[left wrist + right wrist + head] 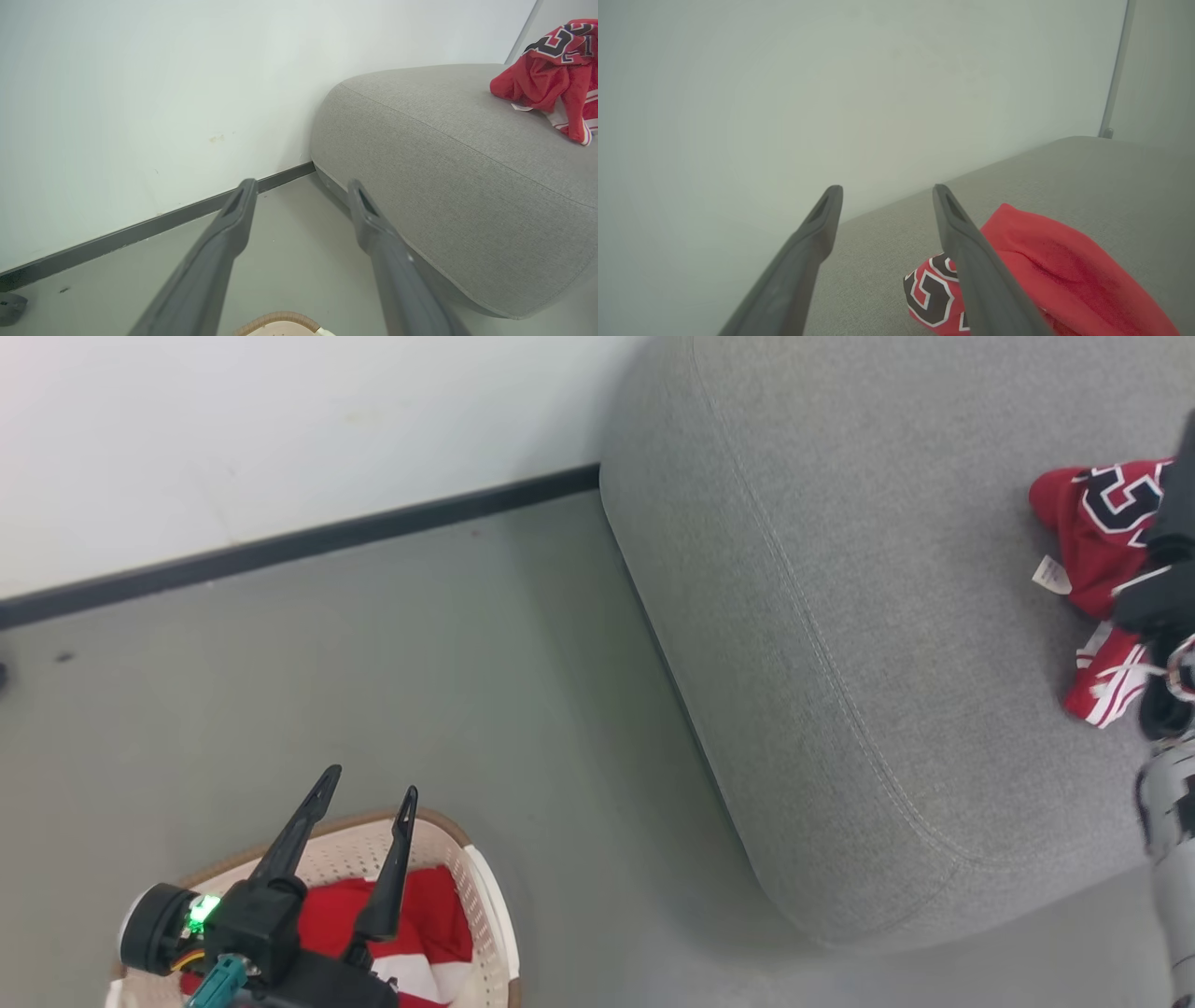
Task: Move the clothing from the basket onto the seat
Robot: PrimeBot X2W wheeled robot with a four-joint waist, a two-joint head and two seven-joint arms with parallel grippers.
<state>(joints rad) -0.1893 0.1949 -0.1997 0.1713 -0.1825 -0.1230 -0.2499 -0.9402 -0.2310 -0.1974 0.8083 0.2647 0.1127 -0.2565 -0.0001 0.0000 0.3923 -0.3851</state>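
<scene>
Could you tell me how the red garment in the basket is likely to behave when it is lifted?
Probably floppy: the red garment lies in soft folds in the basket, so it should drape from a pinch. Likely light, like the crumpled jersey on the seat. It could drag across the basket's rim while rising.
</scene>
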